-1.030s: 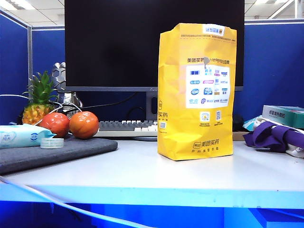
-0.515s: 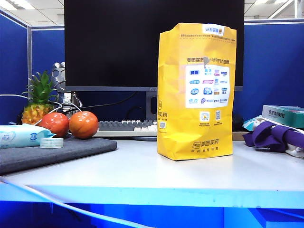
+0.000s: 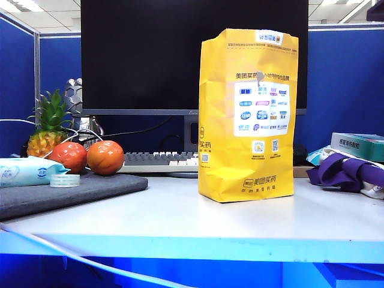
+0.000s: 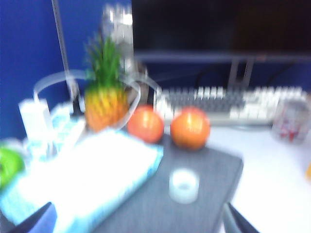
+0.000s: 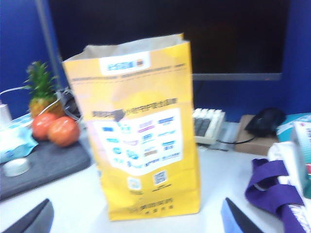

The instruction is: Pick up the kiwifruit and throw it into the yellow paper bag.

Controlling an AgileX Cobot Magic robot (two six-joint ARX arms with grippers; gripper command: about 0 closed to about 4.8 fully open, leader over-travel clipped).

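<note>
The yellow paper bag (image 3: 248, 114) is standing upright on the white worktop (image 3: 180, 216), right of centre in the exterior view, with its mouth open at the top as the right wrist view is showing. The kiwifruit is not appearing in any view: it is not lying on the bare worktop, on the grey mat (image 3: 90, 189), or beside the two tomatoes (image 3: 71, 157) (image 3: 105, 157) that are resting touching each other at the mat's far edge in front of the pineapple (image 3: 48, 129). A bright green blurred shape (image 4: 7, 167) at the edge of the left wrist view is too smeared to identify. The left tool (image 4: 136, 221) is hovering above the mat, facing the tomatoes, the wet-wipes pack (image 3: 27, 171) and the tape roll (image 3: 65, 180); its fingers are standing wide apart and are carrying nothing. The right tool (image 5: 136, 218) is hovering in front of the bag, fingers likewise spread wide and empty. Neither arm is clearly showing in the exterior view. Judging from this layout, one of two readings is applying: either the fruit is already lying inside the bag, where its walls are hiding it, and the task is finishing; or the fruit is sitting outside the cameras' coverage and the pick is not yet starting. The empty tools and the clear area around the bag are favouring the first reading, but the pictures are not confirming it.
</note>
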